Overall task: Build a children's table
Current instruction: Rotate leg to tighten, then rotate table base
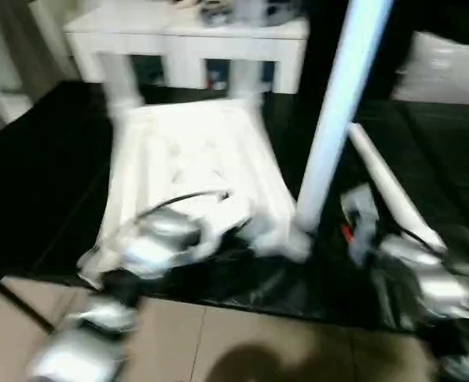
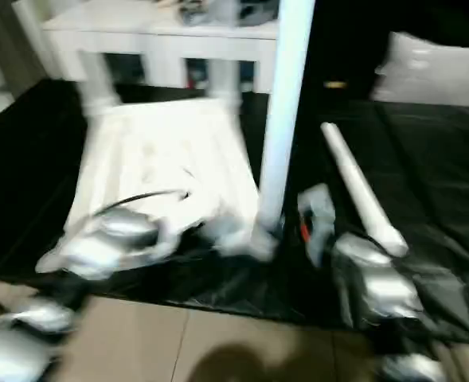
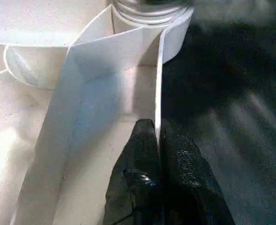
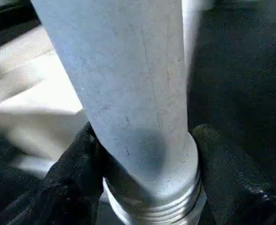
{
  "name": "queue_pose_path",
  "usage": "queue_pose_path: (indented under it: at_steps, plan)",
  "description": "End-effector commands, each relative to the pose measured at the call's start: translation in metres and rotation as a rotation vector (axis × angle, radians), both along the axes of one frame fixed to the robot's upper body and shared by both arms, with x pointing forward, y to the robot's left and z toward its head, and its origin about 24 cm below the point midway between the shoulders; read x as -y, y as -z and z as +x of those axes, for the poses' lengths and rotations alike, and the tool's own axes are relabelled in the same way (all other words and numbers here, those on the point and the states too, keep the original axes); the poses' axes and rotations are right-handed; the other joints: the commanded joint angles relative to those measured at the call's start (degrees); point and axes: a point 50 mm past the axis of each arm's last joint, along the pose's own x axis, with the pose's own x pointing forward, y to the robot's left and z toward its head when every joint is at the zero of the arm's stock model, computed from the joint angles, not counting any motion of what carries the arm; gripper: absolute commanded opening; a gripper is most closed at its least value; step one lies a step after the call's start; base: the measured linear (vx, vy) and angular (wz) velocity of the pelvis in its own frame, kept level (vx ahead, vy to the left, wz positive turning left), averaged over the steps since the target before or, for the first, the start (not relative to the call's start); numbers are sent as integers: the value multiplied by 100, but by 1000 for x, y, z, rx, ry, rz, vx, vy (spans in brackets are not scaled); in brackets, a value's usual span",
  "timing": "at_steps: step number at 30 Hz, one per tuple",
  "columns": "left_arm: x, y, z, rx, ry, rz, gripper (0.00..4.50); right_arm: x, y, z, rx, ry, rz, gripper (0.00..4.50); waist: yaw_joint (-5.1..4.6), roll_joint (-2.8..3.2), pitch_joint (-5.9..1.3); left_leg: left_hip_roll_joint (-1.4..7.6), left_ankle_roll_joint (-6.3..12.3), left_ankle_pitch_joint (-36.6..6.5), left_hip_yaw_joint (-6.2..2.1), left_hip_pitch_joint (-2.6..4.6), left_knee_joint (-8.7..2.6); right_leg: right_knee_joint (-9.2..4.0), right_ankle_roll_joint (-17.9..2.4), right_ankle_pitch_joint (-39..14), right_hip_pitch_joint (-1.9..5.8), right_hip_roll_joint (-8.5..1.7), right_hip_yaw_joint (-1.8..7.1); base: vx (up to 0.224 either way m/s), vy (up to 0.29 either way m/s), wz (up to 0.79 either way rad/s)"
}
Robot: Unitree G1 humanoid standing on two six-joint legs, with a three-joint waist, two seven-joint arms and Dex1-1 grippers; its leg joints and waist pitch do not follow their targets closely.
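The children's table top (image 1: pixel 194 167) lies upside down on a black mat, ribbed underside up. Two white legs (image 1: pixel 119 79) stand in its far corners. A third leg (image 1: pixel 338 103) stands upright at the near right corner socket, its threaded end (image 4: pixel 152 206) at the base. My right gripper (image 4: pixel 145 136) is closed around this leg low down, one black finger (image 4: pixel 77 159) on each side. My left gripper (image 3: pixel 157 125) is shut on the thin rim wall (image 3: pixel 159 84) of the table top, close to that corner. A fourth leg (image 1: pixel 389 187) lies loose on the mat to the right.
A white cabinet (image 1: pixel 186 36) stands behind the mat with small items on top. A white cushion (image 1: pixel 449 72) lies at the back right. The mat's front edge (image 1: pixel 242 306) meets a tiled floor (image 1: pixel 242 342) close below my arms.
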Motion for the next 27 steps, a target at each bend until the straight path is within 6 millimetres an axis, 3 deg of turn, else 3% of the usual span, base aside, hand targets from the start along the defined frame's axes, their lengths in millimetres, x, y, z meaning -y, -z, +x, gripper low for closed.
queue_pose_path:
  at_steps: [1, 3, 5, 7, 10, 11, 14, 15, 17, 19, 21, 24, 27]
  plan:
    - [5, -9, 12, 56, -142, -37, 0, -26, 1, 2, -9, -29, 34, 251, -55, -132, -261, 111, 489, -1233, -54, 13, -348, -654, 86, -3302, 239, -336, 144, 0, 0, 0]
    - [7, -13, 15, 85, -153, -43, 0, -26, -1, 3, 14, -8, 51, 251, -74, -137, -267, 88, 495, -1300, -53, 13, -334, -652, 91, -3332, 245, -339, 132, 0, 0, 0]
    - [8, -15, 15, 97, -145, -46, 0, -26, -2, 2, 28, -1, 48, 321, -65, -121, -291, 121, 557, -1161, -75, -48, -366, -605, 41, -3108, 291, -371, 171, 0, 0, 0]
    - [8, -18, 16, 134, -138, -43, 0, -24, -3, 1, 51, 35, 60, 321, -56, -110, -306, 164, 593, -1037, -90, -75, -385, -539, -103, -2782, 296, -384, 215, 0, 0, 0]
    - [6, -17, 17, 157, -126, -26, 0, -18, 0, -3, 33, 77, 64, 364, -31, -116, -342, 186, 672, -698, -90, -114, -384, -428, -330, -2286, 325, -407, 279, 0, 0, 0]
    - [6, -17, 17, 160, -129, -25, 0, -17, 1, -4, 29, 89, 60, 366, -31, -124, -356, 182, 725, -530, -99, -163, -377, -375, -390, -2066, 363, -406, 293, 0, 0, 0]
    - [6, -18, 19, 181, -132, -30, 0, -9, 8, -11, 8, 124, 14, 404, 9, -132, -417, 175, 919, -3, -86, -201, -316, -237, -617, -1356, 350, -414, 338, 0, 0, 0]
    - [6, -19, 19, 192, -136, -38, 0, -6, 9, -15, 7, 135, 21, 412, 12, -168, -408, 175, 986, 79, -83, -213, -314, -235, -627, -1271, 352, -401, 340, 0, 0, 0]
    - [7, -22, 20, 185, -141, -82, 27, -3, 7, -22, 22, 128, 22, 415, 65, -137, -381, 184, 1068, 53, -63, -183, -313, -262, -630, -1405, 327, -407, 343, 0, 0, 0]
    - [9, -25, 18, 190, -115, -113, 54, -3, 5, -28, 35, 88, 13, 434, 94, -115, -380, 203, 1028, -3, -67, -173, -321, -258, -616, -1495, 325, -409, 339, 0, 0, 0]
    - [11, -27, 17, 203, -102, -131, 54, -2, 3, -32, 41, 67, 12, 444, 121, -126, -378, 208, 990, -88, -68, -178, -328, -271, -579, -1571, 330, -410, 341, 0, 0, 0]
    - [11, -36, 16, 273, -103, -191, 97, -1, -3, -42, 60, -16, -25, 450, 132, -124, -332, 213, 845, -443, -68, -156, -356, -338, -445, -1959, 327, -393, 334, 0, 0, 0]
    - [5, -38, 16, 284, -129, -205, 101, 2, -2, -48, 29, -55, -75, 450, 128, -140, -318, 201, 788, -574, -56, -151, -366, -367, -342, -2157, 319, -382, 338, 0, 0, 0]
